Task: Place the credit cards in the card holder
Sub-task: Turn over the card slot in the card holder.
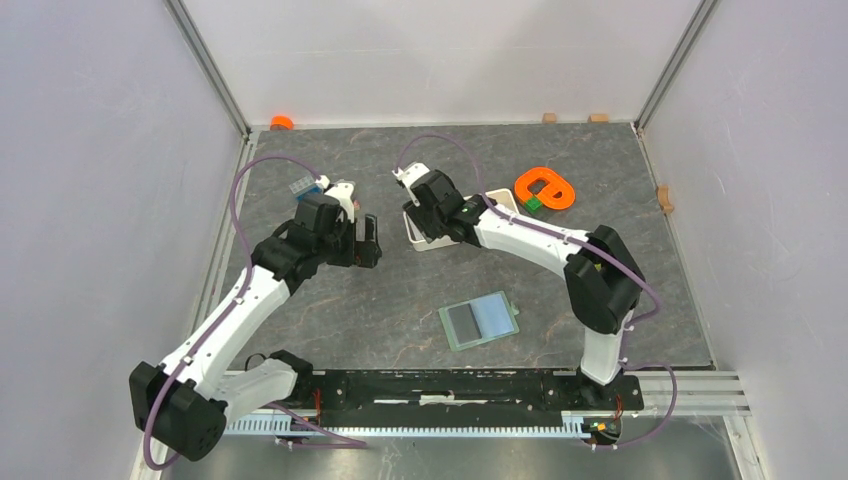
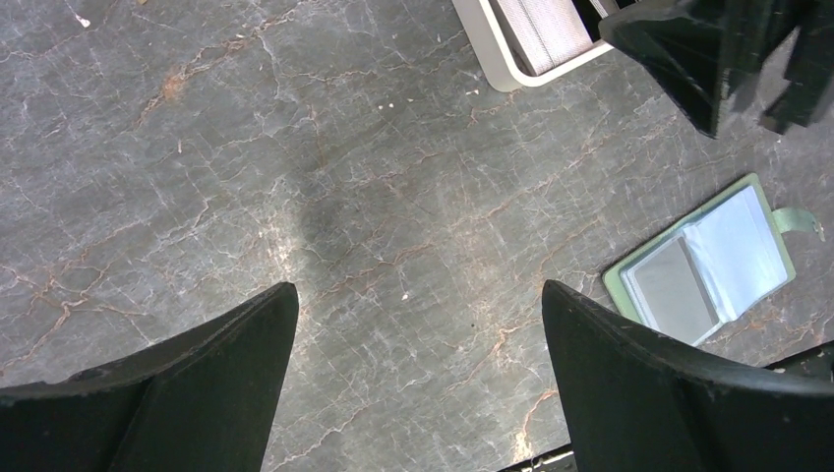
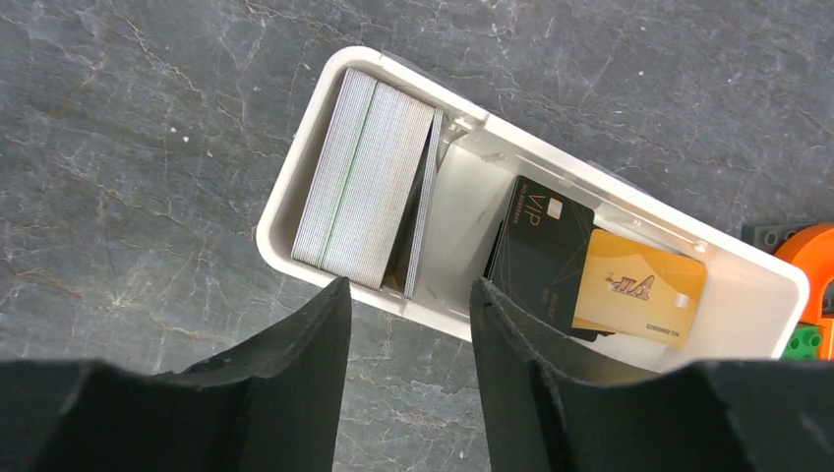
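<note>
right gripper (image 3: 408,295): narrow gap, nothing held | left gripper (image 2: 418,295): wide, empty | risk: white tray (image 3: 285,211) wall or edge-on card stack (image 3: 364,177) may be pinched instead of credit cards (image 3: 541,246)

Card holder (image 1: 479,320) noted lying open and flat on the table (image 1: 330,310), sage-green border, pale blue inside upward. Credit cards (image 3: 364,177) stacked on edge in a white tray (image 3: 283,202). Black card (image 3: 541,251) and gold card (image 3: 644,295) lie overlapped beside them.

Credit cards (image 3: 541,246) overlap, one part hidden; white tray (image 2: 495,54) cut by top edge.
</note>
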Tool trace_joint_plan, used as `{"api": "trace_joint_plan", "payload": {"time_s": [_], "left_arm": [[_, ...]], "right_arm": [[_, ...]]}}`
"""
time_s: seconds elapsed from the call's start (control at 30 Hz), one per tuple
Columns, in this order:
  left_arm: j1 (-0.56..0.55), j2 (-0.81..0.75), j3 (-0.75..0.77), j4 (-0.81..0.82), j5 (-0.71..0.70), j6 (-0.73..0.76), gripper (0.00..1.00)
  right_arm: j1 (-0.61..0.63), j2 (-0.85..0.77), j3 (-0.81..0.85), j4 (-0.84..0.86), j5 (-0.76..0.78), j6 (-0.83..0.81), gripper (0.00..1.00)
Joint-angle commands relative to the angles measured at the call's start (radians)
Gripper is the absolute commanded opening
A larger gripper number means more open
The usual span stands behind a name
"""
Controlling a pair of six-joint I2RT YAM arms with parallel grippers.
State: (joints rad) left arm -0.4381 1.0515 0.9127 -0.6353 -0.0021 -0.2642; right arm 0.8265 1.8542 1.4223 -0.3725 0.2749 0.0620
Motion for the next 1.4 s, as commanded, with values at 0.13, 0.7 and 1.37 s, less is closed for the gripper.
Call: {"api": "trace_joint_plan", "payload": {"time_s": [0.13,0.7,1.37], "left_arm": [[0.007,-0.037,-0.003,0.018,-0.01,0.045,1.0],[0.011,-0.044,-0.008,0.019,-0.016,0.043,1.0],[0.013,-0.045,-0.014,0.019,-0.018,0.042,1.0]], "right_arm": [[0.002,0.086,0.094,-0.031,0.056,-0.025,0.49],[0.002,0.166,0.115,-0.032,0.12,-0.034,0.38],[-0.001,0.151,0.127,0.008,0.03,-0.034,0.25]]}}
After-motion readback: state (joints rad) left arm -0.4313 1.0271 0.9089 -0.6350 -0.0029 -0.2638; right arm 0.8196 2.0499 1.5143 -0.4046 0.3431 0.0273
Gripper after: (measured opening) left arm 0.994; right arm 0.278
